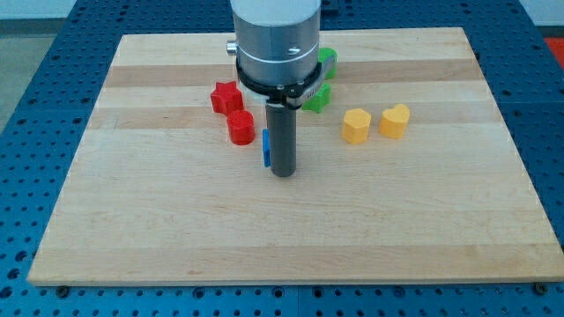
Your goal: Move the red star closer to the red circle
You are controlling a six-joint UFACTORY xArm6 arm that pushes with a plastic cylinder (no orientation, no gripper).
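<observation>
The red star (226, 96) lies on the wooden board (291, 220), left of centre toward the view's top. The red circle (241, 128) sits just below and right of it, touching or nearly touching. My tip (282, 173) is at the end of the dark rod, below and to the right of the red circle, about a block's width away. A blue block (265, 148) shows only as a thin sliver at the rod's left side, mostly hidden behind it.
Two green blocks (318, 97) (327, 62) sit behind the arm's grey body, partly hidden. A yellow hexagon (356, 126) and a yellow heart (395, 121) lie to the right. Blue perforated table surrounds the board.
</observation>
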